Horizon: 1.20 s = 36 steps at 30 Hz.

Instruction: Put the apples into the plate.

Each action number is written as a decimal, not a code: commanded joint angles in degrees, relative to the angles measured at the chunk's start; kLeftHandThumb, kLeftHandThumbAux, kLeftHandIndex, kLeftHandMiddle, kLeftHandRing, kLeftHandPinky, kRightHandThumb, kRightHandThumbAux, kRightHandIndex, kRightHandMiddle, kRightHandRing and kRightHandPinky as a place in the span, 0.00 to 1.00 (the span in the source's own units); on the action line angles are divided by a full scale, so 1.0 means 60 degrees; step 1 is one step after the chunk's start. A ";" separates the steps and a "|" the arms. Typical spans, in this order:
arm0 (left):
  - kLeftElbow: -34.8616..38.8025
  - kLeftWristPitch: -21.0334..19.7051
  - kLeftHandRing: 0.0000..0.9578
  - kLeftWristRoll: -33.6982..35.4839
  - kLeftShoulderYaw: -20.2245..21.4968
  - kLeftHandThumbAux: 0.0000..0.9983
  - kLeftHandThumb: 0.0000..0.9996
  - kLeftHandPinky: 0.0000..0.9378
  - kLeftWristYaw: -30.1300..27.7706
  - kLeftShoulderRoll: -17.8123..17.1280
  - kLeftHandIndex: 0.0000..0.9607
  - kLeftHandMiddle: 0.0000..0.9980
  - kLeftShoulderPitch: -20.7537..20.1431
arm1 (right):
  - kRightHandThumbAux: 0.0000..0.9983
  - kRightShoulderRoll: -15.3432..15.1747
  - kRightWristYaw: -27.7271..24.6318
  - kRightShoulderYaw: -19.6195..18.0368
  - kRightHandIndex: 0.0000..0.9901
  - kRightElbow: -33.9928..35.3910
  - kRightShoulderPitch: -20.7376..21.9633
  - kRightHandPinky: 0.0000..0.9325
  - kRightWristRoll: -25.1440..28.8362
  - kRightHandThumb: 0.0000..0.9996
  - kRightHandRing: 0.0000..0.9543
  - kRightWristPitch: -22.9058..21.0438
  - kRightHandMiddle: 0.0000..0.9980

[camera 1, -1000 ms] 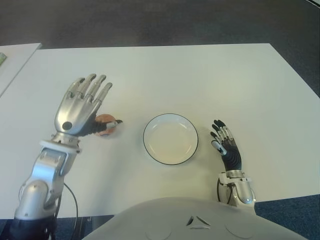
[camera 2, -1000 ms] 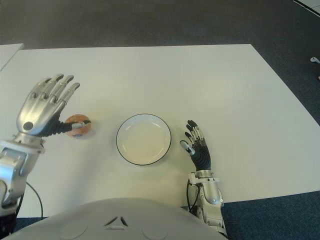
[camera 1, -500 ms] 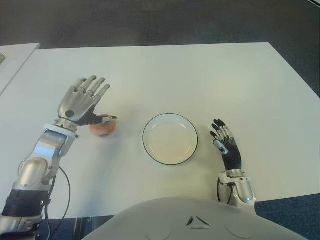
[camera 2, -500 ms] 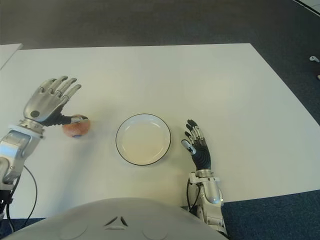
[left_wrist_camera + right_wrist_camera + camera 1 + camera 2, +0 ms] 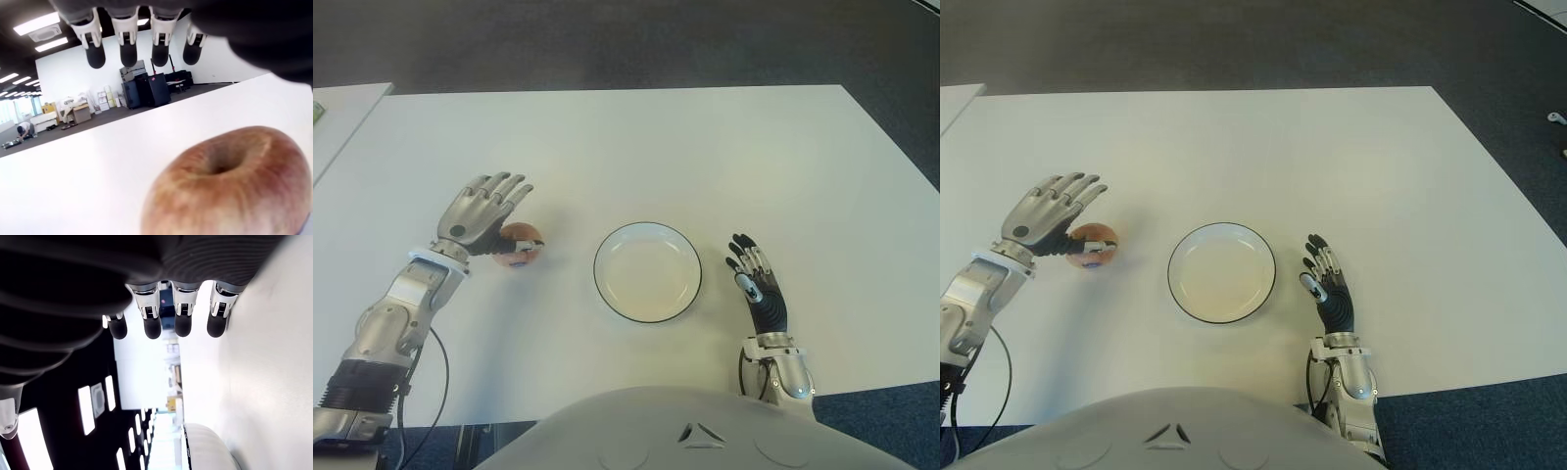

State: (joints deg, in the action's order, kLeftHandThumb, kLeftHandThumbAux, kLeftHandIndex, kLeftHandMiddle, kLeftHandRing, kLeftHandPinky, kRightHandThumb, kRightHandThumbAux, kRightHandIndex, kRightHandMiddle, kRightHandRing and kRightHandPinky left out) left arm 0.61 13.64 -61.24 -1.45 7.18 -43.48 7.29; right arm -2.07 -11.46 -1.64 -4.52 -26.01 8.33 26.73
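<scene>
A red-yellow apple (image 5: 518,245) sits on the white table (image 5: 705,157), left of the white bowl-like plate (image 5: 647,272) with a dark rim. My left hand (image 5: 485,211) hovers over the apple's left side, fingers spread and pointing forward, not closed on it. In the left wrist view the apple (image 5: 230,181) fills the lower part, with the fingers (image 5: 128,46) held above it and apart from it. My right hand (image 5: 756,284) shows to the right of the plate with its fingers extended, holding nothing. The plate holds nothing.
A second white table edge (image 5: 337,117) shows at the far left. Dark carpet (image 5: 607,39) lies beyond the table's far edge. A black cable (image 5: 421,392) hangs by my left arm.
My left hand has come down and drawn back over the apple, its fingers now lower and closer to the fruit. The apple, plate and right hand have stayed put.
</scene>
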 commanded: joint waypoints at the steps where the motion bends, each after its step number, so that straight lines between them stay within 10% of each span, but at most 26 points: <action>1: -0.0437 0.0031 0.00 0.0279 -0.0289 0.22 0.31 0.00 -0.0181 -0.0174 0.06 0.01 -0.0103 | 0.46 0.0027 0.0091 -0.0046 0.00 -0.0848 -0.0504 0.00 -0.0077 0.17 0.00 -0.0589 0.00; 36: -0.0797 -0.0129 0.00 0.1175 -0.1157 0.16 0.28 0.00 -0.0658 -0.0341 0.00 0.00 0.0365 | 0.44 -0.0003 -0.0074 -0.0084 0.00 -0.0628 -0.0594 0.00 0.0285 0.17 0.00 -0.0817 0.00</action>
State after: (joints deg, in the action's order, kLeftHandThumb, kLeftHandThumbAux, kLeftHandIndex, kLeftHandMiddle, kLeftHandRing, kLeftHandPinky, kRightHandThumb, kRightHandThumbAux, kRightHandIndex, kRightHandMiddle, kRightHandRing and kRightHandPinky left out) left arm -4.35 13.47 -54.57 -7.51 4.68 -45.52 8.63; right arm -2.18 -11.95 -1.80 -4.09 -26.42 9.62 26.30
